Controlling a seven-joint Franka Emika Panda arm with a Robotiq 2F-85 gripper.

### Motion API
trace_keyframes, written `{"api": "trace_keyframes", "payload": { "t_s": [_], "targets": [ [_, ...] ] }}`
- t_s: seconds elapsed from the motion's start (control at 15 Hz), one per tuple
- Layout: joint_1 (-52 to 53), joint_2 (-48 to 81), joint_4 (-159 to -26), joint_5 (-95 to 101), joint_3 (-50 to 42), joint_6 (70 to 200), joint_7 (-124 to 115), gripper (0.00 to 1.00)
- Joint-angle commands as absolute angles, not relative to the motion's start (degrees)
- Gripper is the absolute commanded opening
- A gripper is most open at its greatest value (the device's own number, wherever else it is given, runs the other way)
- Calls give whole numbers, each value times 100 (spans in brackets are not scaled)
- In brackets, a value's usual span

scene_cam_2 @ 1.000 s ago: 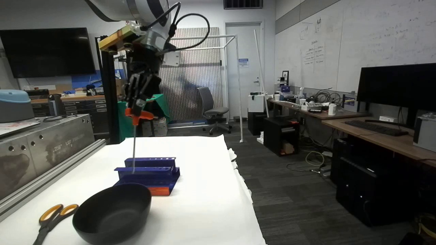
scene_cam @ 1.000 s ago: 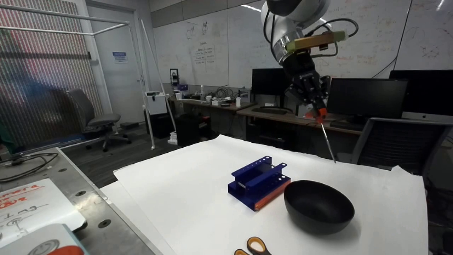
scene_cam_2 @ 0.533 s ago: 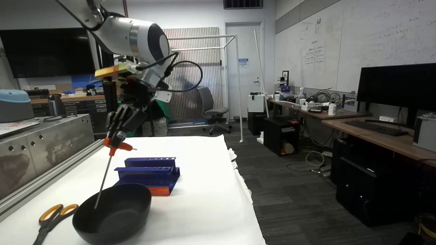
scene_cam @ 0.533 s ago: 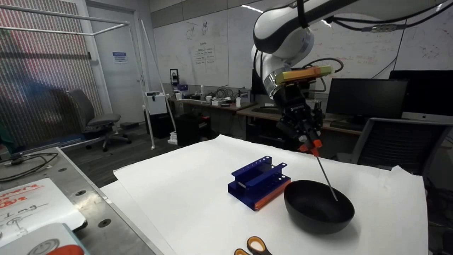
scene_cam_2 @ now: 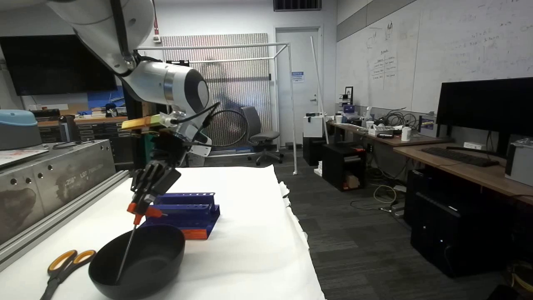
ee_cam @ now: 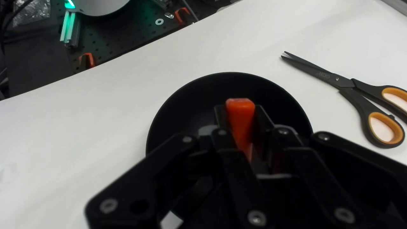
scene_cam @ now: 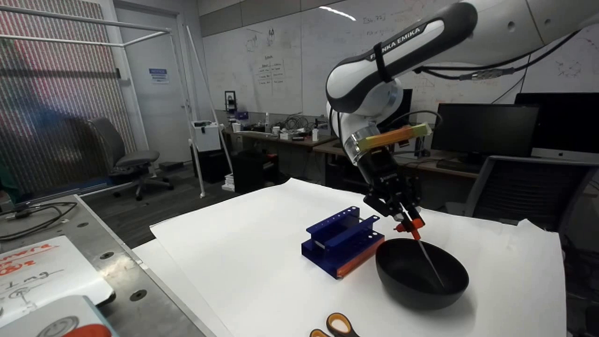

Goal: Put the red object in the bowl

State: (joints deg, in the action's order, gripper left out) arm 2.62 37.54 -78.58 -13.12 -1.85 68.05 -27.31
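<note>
Plainly, the red tool (scene_cam: 415, 229) is T-like: a short orange-red crosspiece on a thin, straight metal stem. The claw (ee_cam: 241, 119) pinches it by the crosspiece, a finger on each side, over the black bowl (scene_cam_2: 160, 254). In both exterior views the stem slants down past the rim, its lower end inside the bowl (whether it touches the bottom, I cannot tell). The wrist view sees the crosspiece end-on and hides the stem, yet it shows a dark board (ee_cam: 117, 38) full of holes and nearly the whole scissors (ee_cam: 345, 82), blades slightly parted; an exterior view catches little beyond their finger loops (scene_cam: 329, 323). Scissors and bowl lie apart on white paper (scene_cam: 243, 252). A blue rack (scene_cam_2: 183, 214) with an orange strip (scene_cam_2: 195, 234) stands just beside the bowl, and in an exterior view the claw covers part of it.
</note>
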Motion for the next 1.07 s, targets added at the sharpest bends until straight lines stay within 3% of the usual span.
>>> {"api": "trace_keyframes", "payload": {
  "t_s": [0.0, 0.47, 1.0],
  "targets": [
    [236, 3810, -7929, -1506, -201, 6857, -2585, 47],
    [-9, 3460, -8091, -1891, -126, 6837, -1957, 99],
    [51, 1497, -9250, -1996, -118, 8000, -1109, 99]
  ]
}}
